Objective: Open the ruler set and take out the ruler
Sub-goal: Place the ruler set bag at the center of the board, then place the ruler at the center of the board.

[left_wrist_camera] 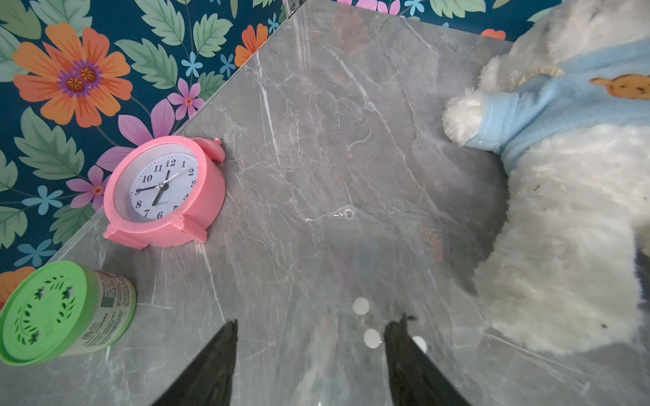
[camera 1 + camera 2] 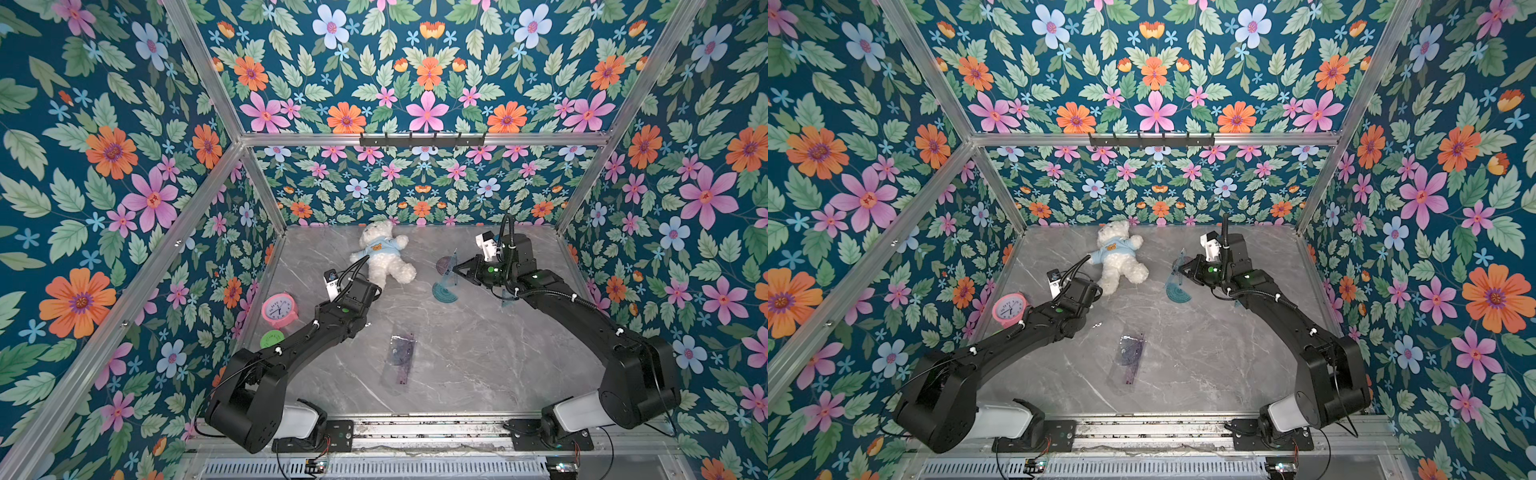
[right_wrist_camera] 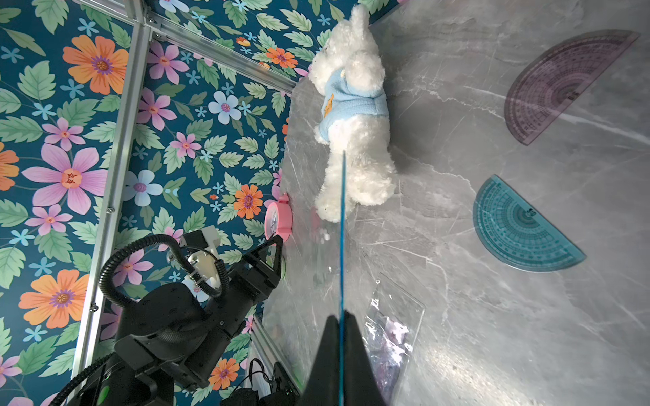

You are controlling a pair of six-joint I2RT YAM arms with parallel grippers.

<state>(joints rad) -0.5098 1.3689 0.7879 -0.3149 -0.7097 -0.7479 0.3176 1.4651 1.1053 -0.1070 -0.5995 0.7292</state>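
Observation:
The ruler set (image 2: 401, 357) is a clear pouch with purple pieces inside. It lies flat on the marble table in both top views (image 2: 1130, 358). My right gripper (image 3: 340, 318) is shut on a thin blue ruler (image 3: 342, 228), seen edge-on, and holds it above the table at the back right (image 2: 455, 266). My left gripper (image 1: 316, 320) is open near the toy bear. A blurred clear film with white dots (image 1: 362, 309) shows between and ahead of its fingers; I cannot tell if it touches them. In the top views the left fingers are hidden under the wrist.
A purple protractor (image 2: 445, 263) and a teal protractor (image 2: 444, 293) lie by the right gripper. A white bear in a blue shirt (image 2: 384, 255) lies at the back. A pink clock (image 2: 279, 309) and a green-lidded can (image 2: 272, 338) stand by the left wall.

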